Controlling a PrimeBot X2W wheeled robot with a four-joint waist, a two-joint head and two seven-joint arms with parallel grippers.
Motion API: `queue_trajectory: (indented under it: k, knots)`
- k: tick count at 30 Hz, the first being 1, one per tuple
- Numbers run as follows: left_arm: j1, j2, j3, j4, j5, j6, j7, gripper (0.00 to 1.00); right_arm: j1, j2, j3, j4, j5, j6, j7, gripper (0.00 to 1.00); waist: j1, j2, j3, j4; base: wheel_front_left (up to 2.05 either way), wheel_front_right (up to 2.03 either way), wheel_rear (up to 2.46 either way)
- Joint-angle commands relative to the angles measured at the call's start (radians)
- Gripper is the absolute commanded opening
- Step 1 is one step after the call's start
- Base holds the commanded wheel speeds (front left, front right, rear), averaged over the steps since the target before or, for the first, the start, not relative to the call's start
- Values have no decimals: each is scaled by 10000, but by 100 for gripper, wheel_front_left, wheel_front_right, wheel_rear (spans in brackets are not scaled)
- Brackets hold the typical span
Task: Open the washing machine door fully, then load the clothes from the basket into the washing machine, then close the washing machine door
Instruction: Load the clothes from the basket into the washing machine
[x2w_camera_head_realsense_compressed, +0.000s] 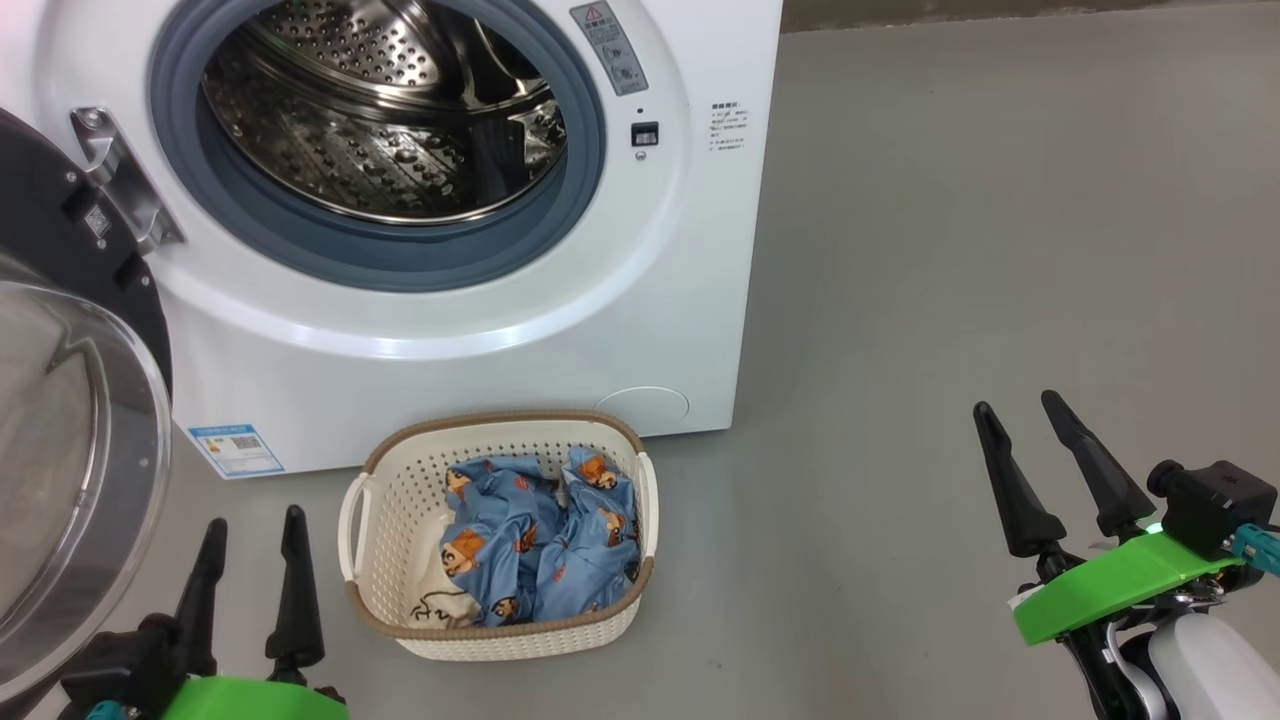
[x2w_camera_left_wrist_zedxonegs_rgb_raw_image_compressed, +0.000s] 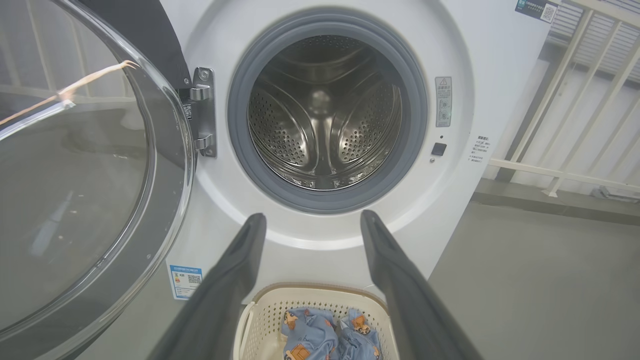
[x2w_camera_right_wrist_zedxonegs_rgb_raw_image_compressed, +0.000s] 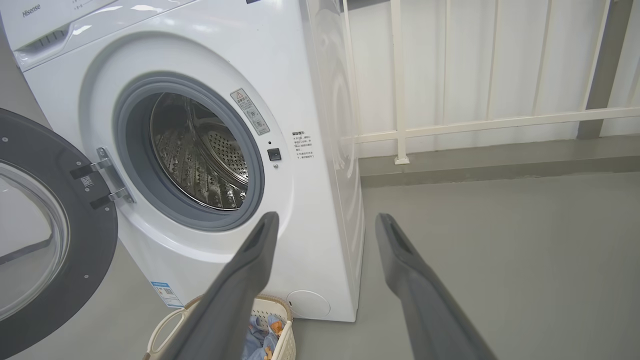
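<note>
Grey floor (x2w_camera_head_realsense_compressed: 950, 250) lies before the washing machine (x2w_camera_head_realsense_compressed: 480, 340) at twelve o'clock. Its door (x2w_camera_head_realsense_compressed: 60, 450) hangs open at nine, close beside the left gripper (x2w_camera_head_realsense_compressed: 254, 520). The basket (x2w_camera_head_realsense_compressed: 400, 520) of clothes (x2w_camera_head_realsense_compressed: 540, 550) sits at six, below the drum (x2w_camera_head_realsense_compressed: 380, 110). Both this gripper and the right gripper (x2w_camera_head_realsense_compressed: 1016, 402), at four, have fingers apart, empty.

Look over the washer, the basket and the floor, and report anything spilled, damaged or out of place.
Nothing stands out. The washing machine door hangs open on its hinge; the drum is empty; the clothes lie bunched inside the basket, none on the floor.
</note>
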Motion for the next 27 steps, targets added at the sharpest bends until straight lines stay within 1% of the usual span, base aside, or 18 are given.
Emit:
queue_trajectory:
  k: [1,7,27]
  knots:
    - [-411,180,340,-157,73,-69,-114,100,-38,-132,109,-255,-72,46,-92,100,0,0,8,-6,43,-43,0]
    - [-431,201,339,-206,20,-49,-116,100,-53,-122,129,-242,-59,46,-92,100,0,0,57,-6,91,-91,0]
    - [-480,178,405,-197,-69,15,-126,100,-69,-85,137,-229,-51,46,-92,100,0,0,76,44,138,-138,0]
